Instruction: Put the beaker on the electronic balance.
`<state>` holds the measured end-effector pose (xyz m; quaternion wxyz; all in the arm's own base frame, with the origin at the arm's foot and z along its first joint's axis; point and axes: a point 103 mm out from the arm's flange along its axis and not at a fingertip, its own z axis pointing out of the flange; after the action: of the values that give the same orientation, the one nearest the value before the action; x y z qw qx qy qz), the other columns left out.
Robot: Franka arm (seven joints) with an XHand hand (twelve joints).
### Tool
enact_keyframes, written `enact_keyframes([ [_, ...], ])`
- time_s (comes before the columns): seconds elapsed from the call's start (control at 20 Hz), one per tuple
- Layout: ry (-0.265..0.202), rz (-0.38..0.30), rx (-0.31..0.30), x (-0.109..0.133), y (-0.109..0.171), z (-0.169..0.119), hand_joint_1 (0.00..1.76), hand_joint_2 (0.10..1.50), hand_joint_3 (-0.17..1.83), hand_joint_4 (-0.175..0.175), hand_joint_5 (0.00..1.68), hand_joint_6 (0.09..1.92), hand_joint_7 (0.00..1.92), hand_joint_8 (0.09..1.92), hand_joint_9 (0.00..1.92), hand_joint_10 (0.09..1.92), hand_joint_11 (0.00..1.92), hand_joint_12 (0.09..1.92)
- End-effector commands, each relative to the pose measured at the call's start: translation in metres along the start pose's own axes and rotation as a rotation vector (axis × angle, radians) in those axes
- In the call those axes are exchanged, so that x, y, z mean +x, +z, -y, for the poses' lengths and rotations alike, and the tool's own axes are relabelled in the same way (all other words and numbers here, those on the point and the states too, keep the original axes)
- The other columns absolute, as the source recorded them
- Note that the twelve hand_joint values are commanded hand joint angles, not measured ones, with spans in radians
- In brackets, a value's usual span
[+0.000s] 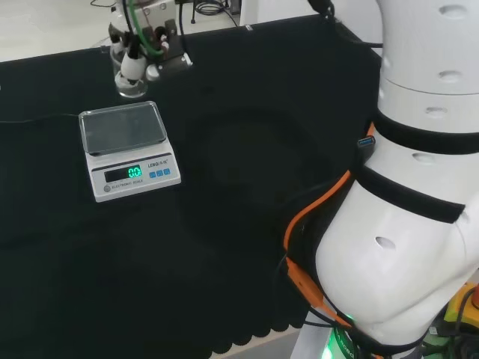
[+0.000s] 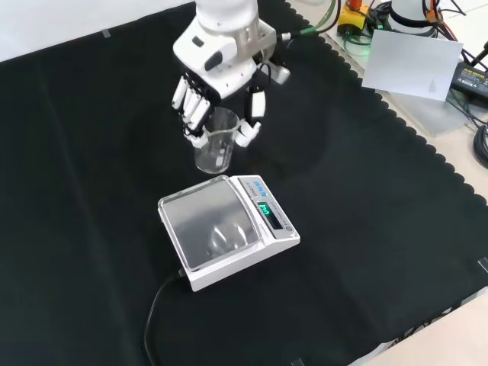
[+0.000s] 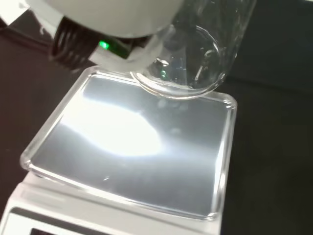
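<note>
Silvery balance pan (image 3: pixel 132 147) is bare; hand (image 2: pixel 217 69), fingers curled around clear glass beaker (image 2: pixel 214 141), hovers past its far edge, placement pending.

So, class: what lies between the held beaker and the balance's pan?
Nothing: in the front view the beaker, gripped by the hand, hangs beside the balance, with bare black cloth between.

beaker (image 2: pixel 214 142): clear, upright, off the pan | balance (image 2: pixel 226 230): white, pan bare
</note>
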<state>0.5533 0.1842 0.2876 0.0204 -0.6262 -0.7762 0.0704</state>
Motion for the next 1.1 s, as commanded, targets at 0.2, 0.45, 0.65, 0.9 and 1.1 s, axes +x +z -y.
enact_keyframes([
  [0.2, -0.033, -0.003, 0.048, 0.028, 0.03, -0.01, 1.13, 0.52, 0.72, -0.061, 0.67, 0.99, 0.86, 0.74, 1.12, 0.58, 0.79, 1.22],
  [0.45, -0.037, 0.003, 0.084, 0.032, 0.053, -0.021, 1.13, 0.52, 0.72, -0.061, 0.68, 0.99, 0.86, 0.74, 1.12, 0.58, 0.79, 1.22],
  [0.65, -0.033, 0.0, 0.097, 0.036, 0.065, -0.032, 1.14, 0.53, 0.72, -0.062, 0.68, 0.99, 0.86, 0.74, 1.12, 0.58, 0.8, 1.22],
  [0.9, -0.038, 0.002, 0.108, 0.037, 0.074, -0.046, 1.14, 0.53, 0.73, -0.063, 0.68, 1.0, 0.86, 0.74, 1.12, 0.58, 0.8, 1.22],
  [1.1, -0.03, -0.001, 0.11, 0.032, 0.077, -0.054, 1.14, 0.53, 0.73, -0.064, 0.68, 1.0, 0.86, 0.74, 1.12, 0.57, 0.8, 1.22],
])
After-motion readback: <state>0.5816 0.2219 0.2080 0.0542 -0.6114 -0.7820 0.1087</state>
